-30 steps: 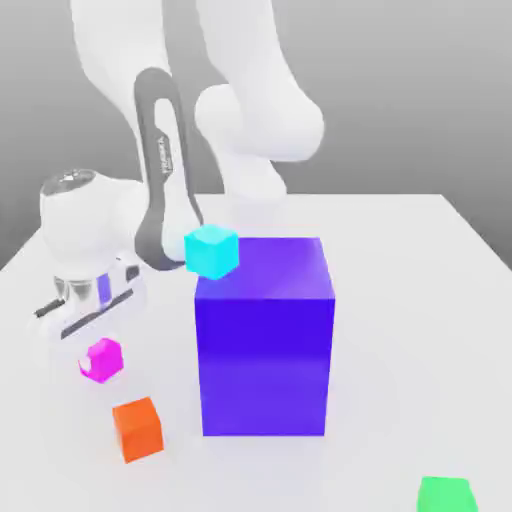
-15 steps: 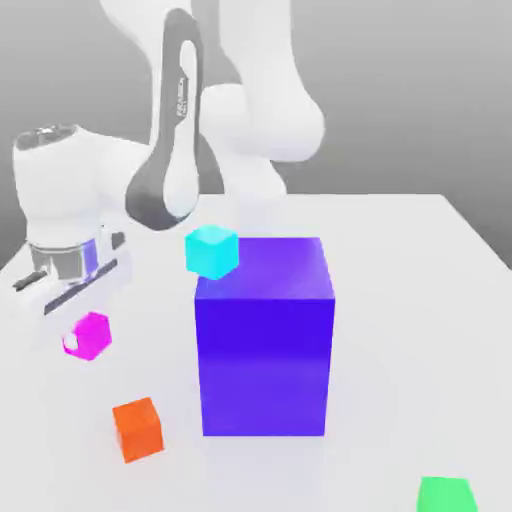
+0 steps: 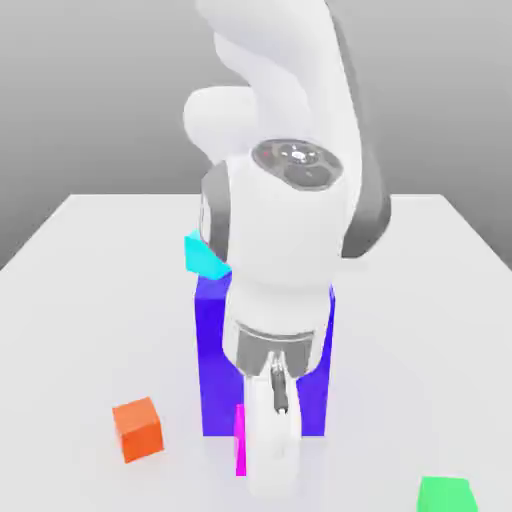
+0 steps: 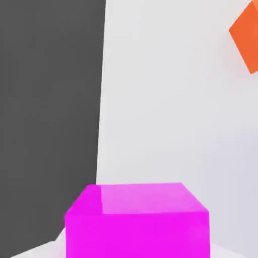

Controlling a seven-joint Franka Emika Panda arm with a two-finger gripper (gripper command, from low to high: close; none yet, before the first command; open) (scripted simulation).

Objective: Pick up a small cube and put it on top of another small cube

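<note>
One small magenta cube (image 4: pixel 137 220) sits clamped in the closed hand (image 3: pixel 262 455), carried above the white tabletop (image 3: pixel 90 300) in front of the single big blue-purple block (image 3: pixel 212 370). One orange cube (image 3: pixel 138 428), one cyan cube (image 3: pixel 203 256) and one green cube (image 3: pixel 447 495) make four small cubes in all.

The exterior view looks down at a slant across the white counter (image 3: pixel 80 290) from near its front edge, facing the arm. The hand view sits close above the magenta cube (image 4: pixel 137 221), looking past it onto the counter. Both views share that cube and the orange cube (image 3: pixel 138 428).
</note>
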